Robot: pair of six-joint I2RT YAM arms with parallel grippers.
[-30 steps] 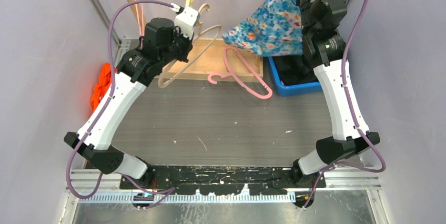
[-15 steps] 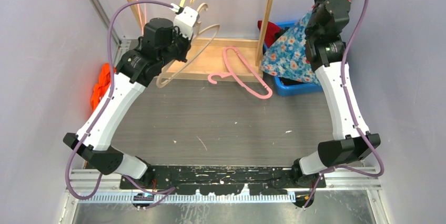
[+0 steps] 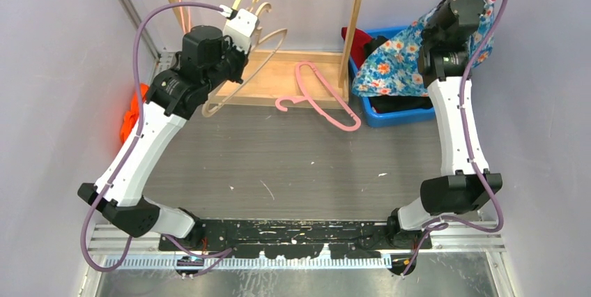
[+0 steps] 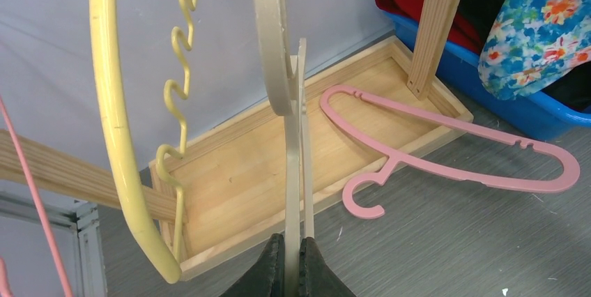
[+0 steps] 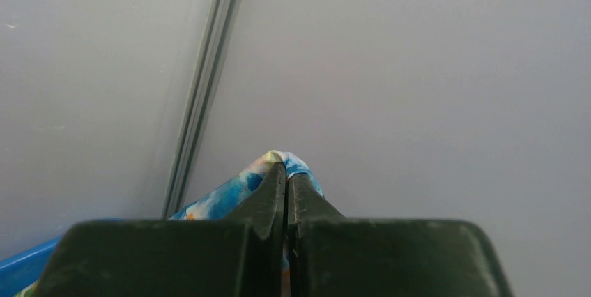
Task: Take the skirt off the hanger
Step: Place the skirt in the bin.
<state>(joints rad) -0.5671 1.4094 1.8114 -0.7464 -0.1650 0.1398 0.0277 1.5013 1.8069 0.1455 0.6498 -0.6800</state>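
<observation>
The left arm (image 3: 150, 136) is seen folded out to the left at a low elbow beside its base, then stretched forward and inward, with the wrist (image 3: 209, 49) carried high at the far left. The left gripper (image 4: 293, 269) is shown with its jaws drawn almost together, pinched on the thin bar of a hanger (image 4: 293, 171). The right arm (image 3: 453, 130) is bent out to the right at the elbow and extended steeply up and away toward the far right corner, its forearm nearly straight. The right gripper (image 5: 286, 175) is held high, its jaws pressed together on a fold of skirt (image 5: 230, 192)
</observation>
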